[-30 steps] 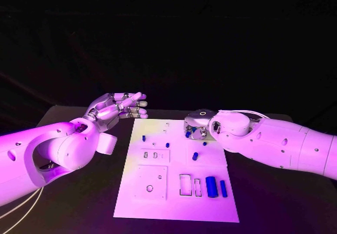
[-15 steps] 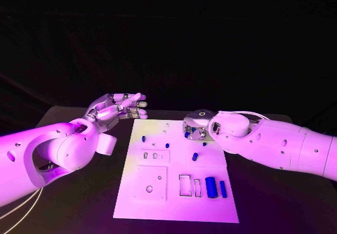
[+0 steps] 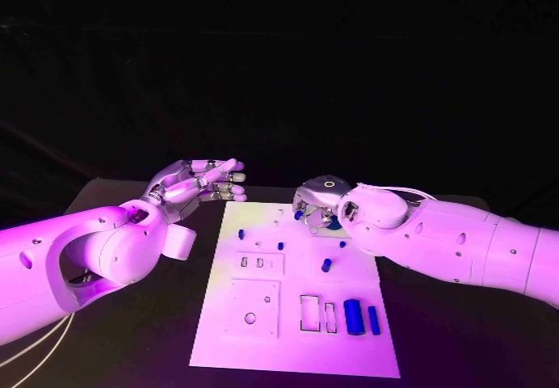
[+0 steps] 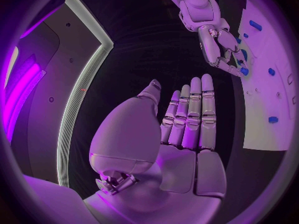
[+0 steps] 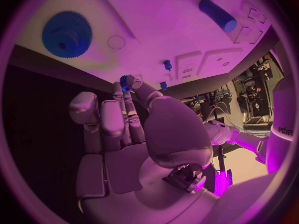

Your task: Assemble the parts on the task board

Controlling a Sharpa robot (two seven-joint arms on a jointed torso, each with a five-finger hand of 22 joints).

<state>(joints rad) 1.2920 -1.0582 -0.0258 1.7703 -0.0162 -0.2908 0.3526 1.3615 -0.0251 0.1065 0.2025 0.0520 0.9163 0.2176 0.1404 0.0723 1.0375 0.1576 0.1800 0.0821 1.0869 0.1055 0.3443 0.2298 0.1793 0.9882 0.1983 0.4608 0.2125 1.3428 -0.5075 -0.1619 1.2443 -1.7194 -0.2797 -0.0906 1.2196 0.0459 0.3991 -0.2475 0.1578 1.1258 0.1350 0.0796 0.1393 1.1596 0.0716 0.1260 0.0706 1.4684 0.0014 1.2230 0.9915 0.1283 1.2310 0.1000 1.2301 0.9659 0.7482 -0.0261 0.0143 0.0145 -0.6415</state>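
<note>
The white task board (image 3: 292, 323) lies in the middle of the table. My right hand (image 3: 317, 204) hovers over its far right part and pinches a small blue gear (image 5: 124, 79) between thumb and fingertip. A large blue gear (image 5: 67, 34) lies flat on the board beyond those fingers. A blue cylinder (image 5: 217, 14) lies further along the board. Two more blue cylinders (image 3: 353, 317) lie side by side at the near right, and small blue pegs (image 3: 281, 243) stand further up. My left hand (image 3: 198, 182) is raised beside the board's far left corner, fingers straight and empty.
Rectangular recesses (image 3: 313, 312) and a raised square plate (image 3: 252, 304) with a hole are on the board's near half. Black table (image 3: 128, 339) surrounds the board on both sides.
My right hand has shifted slightly to the left over the board's far end, and a blue piece now shows at its fingertips. The left hand stays where it was.
</note>
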